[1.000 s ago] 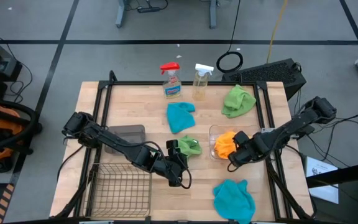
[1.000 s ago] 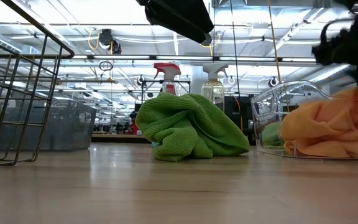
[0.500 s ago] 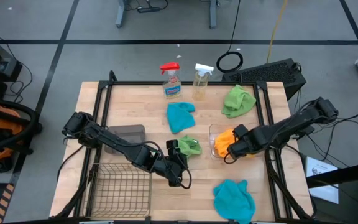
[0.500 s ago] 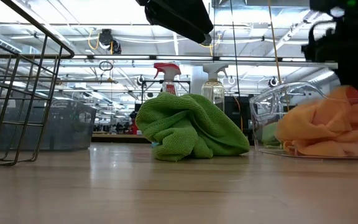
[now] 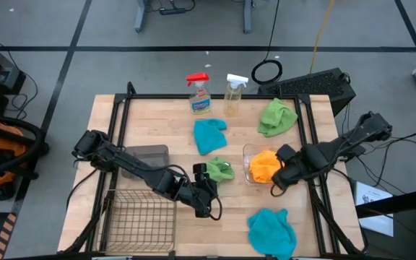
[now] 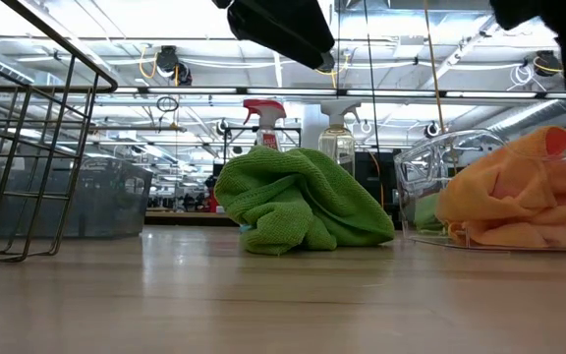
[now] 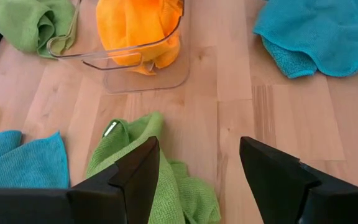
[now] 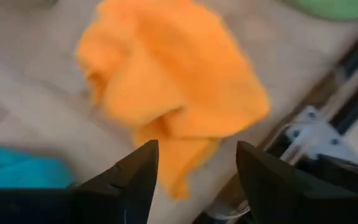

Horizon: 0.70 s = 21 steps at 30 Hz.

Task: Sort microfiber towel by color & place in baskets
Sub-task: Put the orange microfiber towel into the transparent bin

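Wire basket (image 5: 141, 213) sits at the table's front left, grey tub (image 5: 145, 159) behind it. An orange towel fills the clear tub (image 5: 249, 152); right gripper (image 5: 276, 184) above, jaws spread, empty. Left gripper (image 5: 206, 193) spread over the green towel (image 5: 219, 170).

Bright, even overhead light; one view blurred

Ceiling strip lights (image 6: 116, 61) glare white in the low view, and shadows on the bench (image 5: 157, 119) are faint. The right wrist view is smeared: the orange towel (image 8: 166, 87) has soft edges. The left wrist view is sharp, its dark fingers (image 7: 135, 171) unlit.
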{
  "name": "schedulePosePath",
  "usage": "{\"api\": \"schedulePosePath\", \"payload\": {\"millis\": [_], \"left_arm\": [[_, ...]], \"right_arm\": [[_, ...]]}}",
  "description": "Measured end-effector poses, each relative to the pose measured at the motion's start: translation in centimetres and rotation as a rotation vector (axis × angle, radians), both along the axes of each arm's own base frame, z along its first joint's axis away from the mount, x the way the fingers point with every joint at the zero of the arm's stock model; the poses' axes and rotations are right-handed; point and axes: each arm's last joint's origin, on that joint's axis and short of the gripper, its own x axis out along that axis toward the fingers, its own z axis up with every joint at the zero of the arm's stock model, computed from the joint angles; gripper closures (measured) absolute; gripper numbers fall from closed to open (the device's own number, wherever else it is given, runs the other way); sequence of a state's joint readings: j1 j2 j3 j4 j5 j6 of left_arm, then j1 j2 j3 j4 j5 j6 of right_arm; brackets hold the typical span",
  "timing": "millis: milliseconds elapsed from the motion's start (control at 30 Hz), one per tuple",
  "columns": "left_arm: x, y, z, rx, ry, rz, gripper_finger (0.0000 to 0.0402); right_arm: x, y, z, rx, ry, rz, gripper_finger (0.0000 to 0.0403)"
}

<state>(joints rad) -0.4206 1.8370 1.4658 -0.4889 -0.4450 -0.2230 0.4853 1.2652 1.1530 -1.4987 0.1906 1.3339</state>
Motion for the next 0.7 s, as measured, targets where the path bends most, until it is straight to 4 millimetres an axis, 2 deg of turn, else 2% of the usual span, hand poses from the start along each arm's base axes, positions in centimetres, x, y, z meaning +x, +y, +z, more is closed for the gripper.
{"api": "schedulePosePath", "payload": {"millis": [167, 467, 700], "left_arm": [[0.0, 0.0, 0.0, 0.002, 0.001, -0.003, 0.0173], [0.1, -0.1, 0.1, 0.010, -0.007, -0.015, 0.0173], [0.1, -0.1, 0.1, 0.009, -0.008, -0.014, 0.0173]], "right_arm": [[-0.2, 1.8, -1.6, 0.046, -0.058, -0.002, 0.0244], [-0.8, 1.9, -6.2, 0.068, 0.000, -0.013, 0.0391], [-1.0, 0.6, -8.4, 0.048, 0.043, -0.048, 0.0394]]}}
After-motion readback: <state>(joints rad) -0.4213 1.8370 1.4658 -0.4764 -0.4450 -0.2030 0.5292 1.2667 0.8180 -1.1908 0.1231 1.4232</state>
